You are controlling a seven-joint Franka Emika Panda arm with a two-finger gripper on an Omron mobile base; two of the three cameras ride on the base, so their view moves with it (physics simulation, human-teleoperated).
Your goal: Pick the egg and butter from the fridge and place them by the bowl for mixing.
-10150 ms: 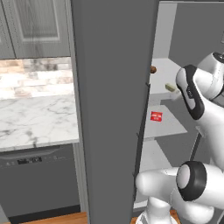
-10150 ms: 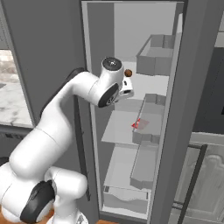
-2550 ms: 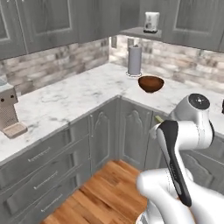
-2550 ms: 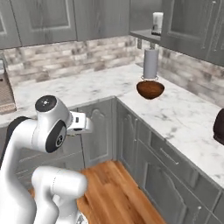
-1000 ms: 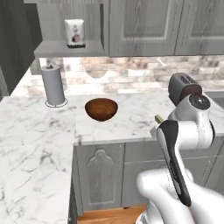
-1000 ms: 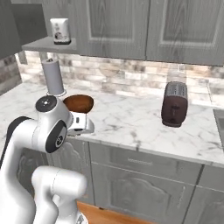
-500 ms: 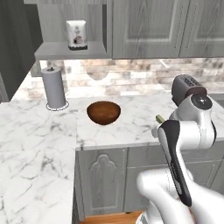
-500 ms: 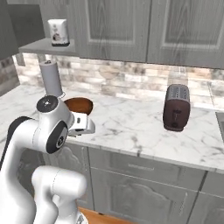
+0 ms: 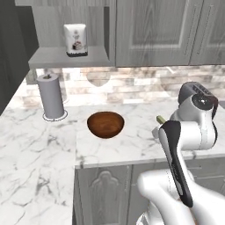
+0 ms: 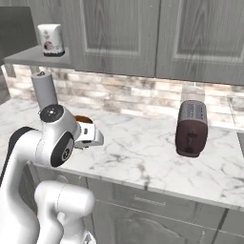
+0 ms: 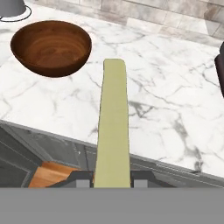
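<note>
My gripper (image 11: 113, 180) is shut on the butter (image 11: 113, 127), a pale yellowish stick that juts out ahead of the fingers, over the counter's front edge. The stick's tip (image 9: 161, 119) peeks past the arm in the left base view. The reddish-brown wooden bowl (image 11: 51, 47) stands on the marble counter, ahead and left of the butter, apart from it. It also sits mid-counter (image 9: 105, 124) and half hidden behind the hand (image 10: 84, 118). The fridge (image 9: 9, 57) is out of view. The egg is out of view.
A paper towel roll (image 9: 52, 96) stands left of the bowl, by the brick backsplash. A dark toaster (image 10: 191, 127) sits to the right on the marble counter (image 9: 132, 145). A white canister (image 9: 75, 40) rests on the open shelf under grey wall cabinets.
The base has driven on, so the whole scene has shifted; the bowl and counter now sit closer and more centred. The gripper keeps its hold on the butter.
</note>
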